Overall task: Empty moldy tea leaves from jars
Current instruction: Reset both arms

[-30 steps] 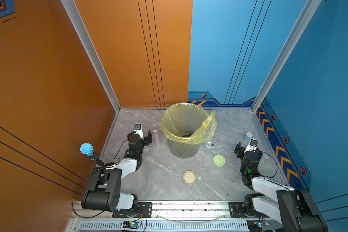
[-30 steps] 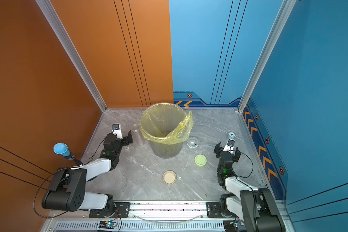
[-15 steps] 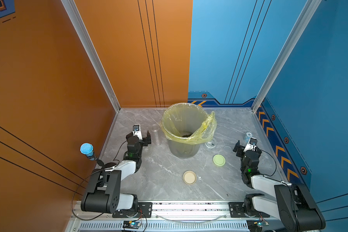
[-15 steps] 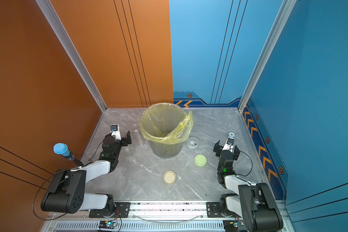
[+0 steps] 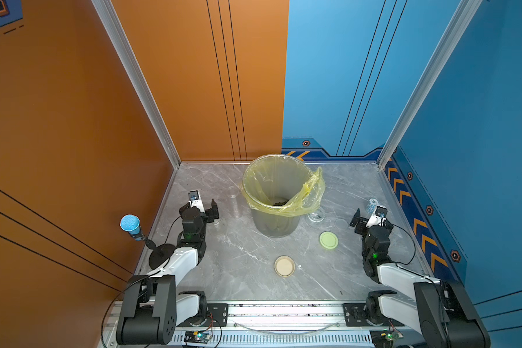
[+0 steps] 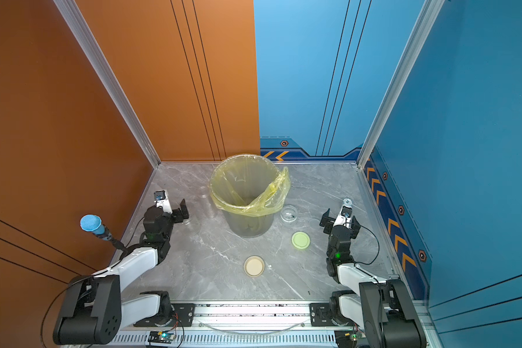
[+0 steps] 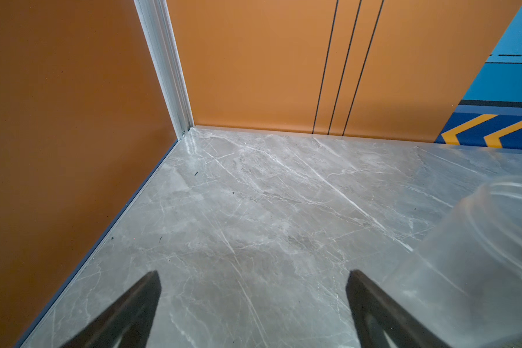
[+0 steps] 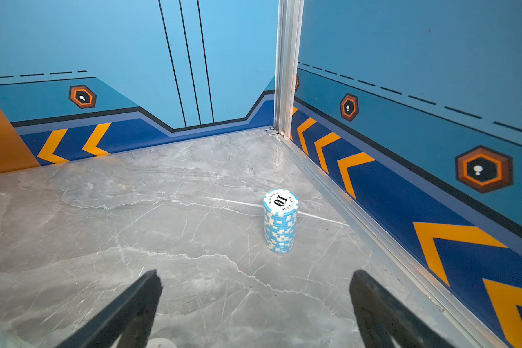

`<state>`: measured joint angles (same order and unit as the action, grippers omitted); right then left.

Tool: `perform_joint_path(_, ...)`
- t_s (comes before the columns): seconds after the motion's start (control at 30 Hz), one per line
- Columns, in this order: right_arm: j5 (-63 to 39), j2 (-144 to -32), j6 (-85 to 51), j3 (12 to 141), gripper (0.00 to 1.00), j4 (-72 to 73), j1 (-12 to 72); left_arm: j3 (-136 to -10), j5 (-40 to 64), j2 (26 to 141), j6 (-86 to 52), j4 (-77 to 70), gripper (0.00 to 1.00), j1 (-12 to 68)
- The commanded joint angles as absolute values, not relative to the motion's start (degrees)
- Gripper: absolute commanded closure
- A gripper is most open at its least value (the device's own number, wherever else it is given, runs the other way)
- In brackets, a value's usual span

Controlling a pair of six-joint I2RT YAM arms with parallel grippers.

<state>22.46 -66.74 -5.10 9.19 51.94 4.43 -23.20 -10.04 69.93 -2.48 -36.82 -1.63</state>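
Note:
Three clear jars stand open around the bin. The tall narrow jar [image 5: 235, 202] is left of it, the wide jar [image 5: 219, 223] lies beside my left gripper, and the short jar [image 5: 315, 215] is to the right. All three look empty. Dark tea leaves [image 5: 281, 203] lie inside the bagged bin. My left gripper [image 5: 204, 208] [image 7: 253, 275] is open over bare table, with a clear jar [image 7: 479, 256] just outside one finger. At the right side, my right gripper [image 5: 369, 218] [image 8: 255, 275] is open and holds nothing.
The grey bin with yellow bag [image 5: 276, 224] stands mid-table. Green lid [image 5: 328, 240], beige lid [image 5: 284, 266] and translucent lid [image 5: 341, 223] lie flat in front and right of it. A blue poker chip stack [image 8: 280, 221] stands by the right wall. A blue-headed microphone [image 5: 130, 224] stands at left.
My left gripper has drawn back a little toward the left wall and the front. The right arm has barely moved. Both grippers stay open.

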Motion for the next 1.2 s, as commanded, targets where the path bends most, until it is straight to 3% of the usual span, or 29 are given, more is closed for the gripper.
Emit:
perform_joint_path(0.0, 21.3, -66.1, -5.3, 10.6, 0.00, 51.2, 4.0, -25.8, -10.6, 72.1, -3.0, -35.1, 0.02, -2.8)
perform_joint_path(0.47, 19.0, -69.1, -4.8, 11.3, 0.00, 53.0, 3.6, -31.5, -10.6, 80.2, -5.1, -35.0, 0.02, -3.9)
perform_joint_path(0.97, 17.0, -79.2, -4.9, 13.1, 0.00, 58.4, 3.0, -28.9, -8.9, 77.1, -2.5, -33.5, 0.02, -0.1)
perform_joint_path(1.17, 18.7, -81.6, -5.3, 16.7, 0.00, 53.9, 3.3, -25.7, -10.8, 76.8, -1.7, -35.4, 0.02, 0.9)
